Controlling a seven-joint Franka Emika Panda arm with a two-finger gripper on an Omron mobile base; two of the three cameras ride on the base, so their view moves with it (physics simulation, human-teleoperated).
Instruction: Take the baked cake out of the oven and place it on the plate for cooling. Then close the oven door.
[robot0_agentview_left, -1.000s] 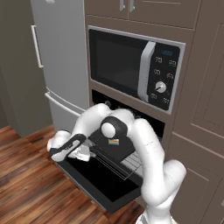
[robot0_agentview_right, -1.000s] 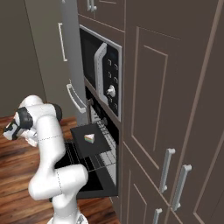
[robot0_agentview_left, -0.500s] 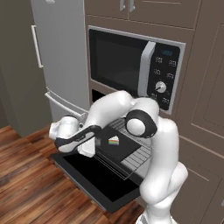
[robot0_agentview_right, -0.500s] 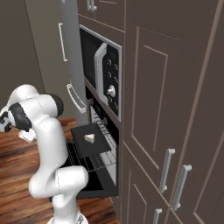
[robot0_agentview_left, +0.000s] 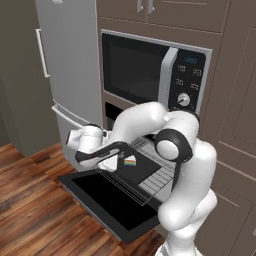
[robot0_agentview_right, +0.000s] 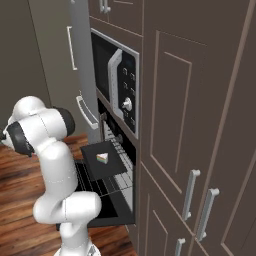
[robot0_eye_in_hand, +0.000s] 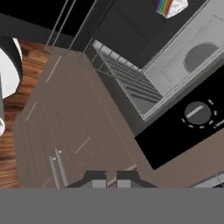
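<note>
The oven door (robot0_agentview_left: 107, 202) hangs fully open, lying flat out from the bottom edge of the oven (robot0_agentview_left: 145, 165). One wire rack (robot0_agentview_right: 112, 172) is drawn forward over it, and on that rack sits one dark square tray (robot0_agentview_right: 103, 161) carrying a single cake (robot0_agentview_left: 130, 162) — a small wedge with rainbow-striped sides and white top. The cake rests near the middle of the tray; it also shows at the top edge of the hand view (robot0_eye_in_hand: 170, 6), on the tray's middle part there.

The gripper (robot0_agentview_left: 82, 156) hovers off the left side of the rack, over the outer left part of the open door, clear of the cake and tray. In the hand view the two finger tips (robot0_eye_in_hand: 95, 180) sit close side by side with only a narrow gap, pinching nothing.

One microwave (robot0_agentview_left: 155, 75) sits directly above the oven, and one grey fridge (robot0_agentview_left: 67, 75) stands to its left. One oven knob (robot0_eye_in_hand: 197, 113) shows in the hand view.
</note>
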